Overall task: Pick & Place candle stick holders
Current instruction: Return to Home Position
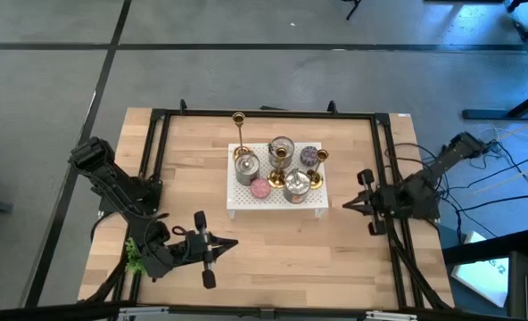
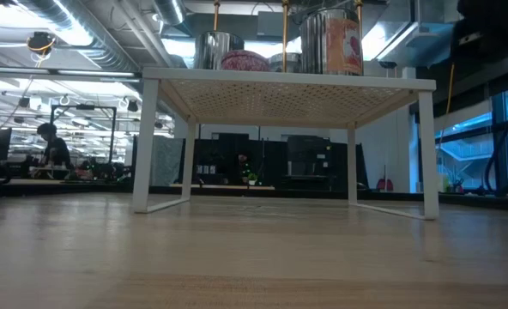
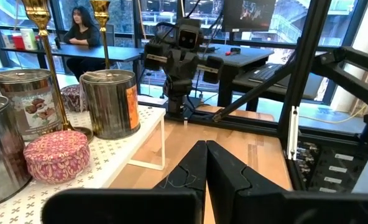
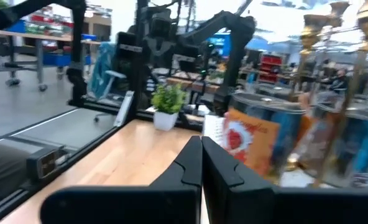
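Slim gold candle stick holders stand upright on their round bases on a white perforated rack (image 1: 243, 198) at the table's middle: a tall one (image 1: 239, 119), one in the middle (image 1: 280, 153) and one at the right (image 1: 320, 158). Two show in the left wrist view (image 3: 46, 68) (image 3: 103, 31) and three, blurred, in the right wrist view (image 4: 309, 93). My left gripper (image 1: 235, 242) is shut and empty near the table's front, left of the rack. My right gripper (image 1: 345, 206) is shut and empty just right of the rack.
Silver tins (image 1: 247, 168) (image 1: 297, 185) (image 3: 109, 102), a pink round candle (image 1: 259, 188) (image 3: 56, 152) and a purple one (image 1: 309, 157) crowd the rack among the holders. A black frame (image 1: 157, 143) rings the table. A small plant (image 4: 165, 102) stands at the left front.
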